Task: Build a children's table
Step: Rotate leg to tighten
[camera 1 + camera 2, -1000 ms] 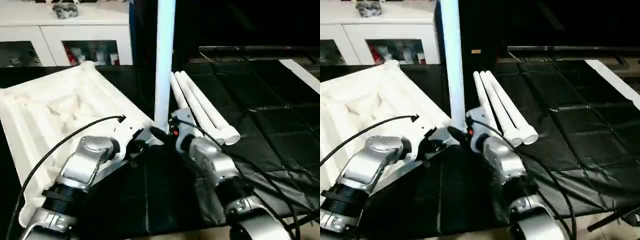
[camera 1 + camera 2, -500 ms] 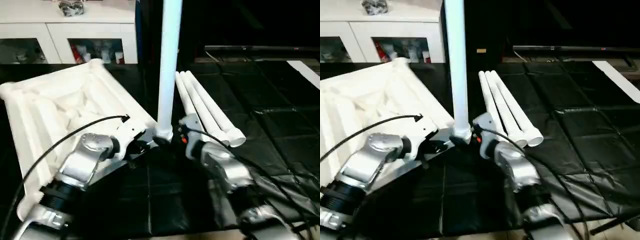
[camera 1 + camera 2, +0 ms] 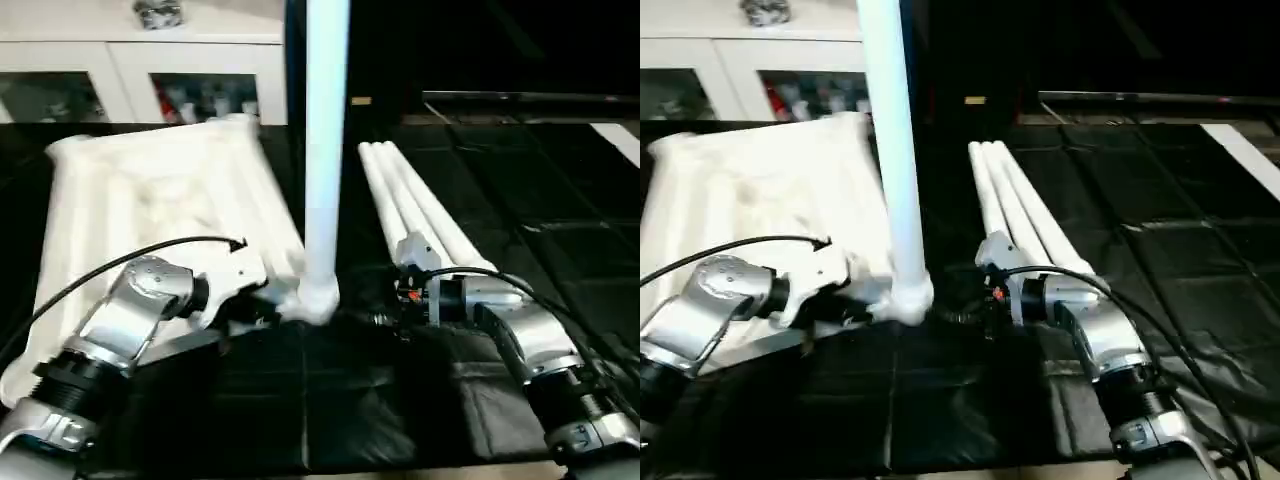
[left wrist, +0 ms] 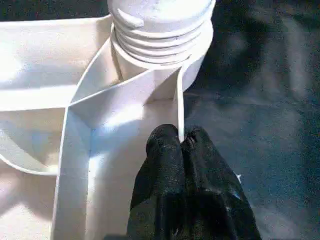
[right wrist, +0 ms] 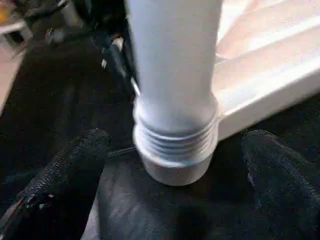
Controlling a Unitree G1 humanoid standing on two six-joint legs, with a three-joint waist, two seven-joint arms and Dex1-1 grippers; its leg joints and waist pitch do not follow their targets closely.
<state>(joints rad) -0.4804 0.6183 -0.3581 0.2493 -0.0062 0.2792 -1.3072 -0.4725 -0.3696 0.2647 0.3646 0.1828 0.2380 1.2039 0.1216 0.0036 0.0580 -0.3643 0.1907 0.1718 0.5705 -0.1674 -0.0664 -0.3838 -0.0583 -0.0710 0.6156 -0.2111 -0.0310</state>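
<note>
The table top (image 3: 150,200) lies underside up on the black worktop (image 3: 560,180); one leg (image 3: 325,150) stands in its corner socket. Left hand (image 4: 182,145) pinches a rib; right hand (image 5: 175,150) stands wide. Rigid, light, smooth plastic: grip the leg low.

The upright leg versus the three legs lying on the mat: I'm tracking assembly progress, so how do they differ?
The upright leg stands vertical with its threaded end in a corner socket of the tabletop; the three loose legs lie flat, side by side on the black mat, attached to nothing. All four are white tapered tubes.
</note>
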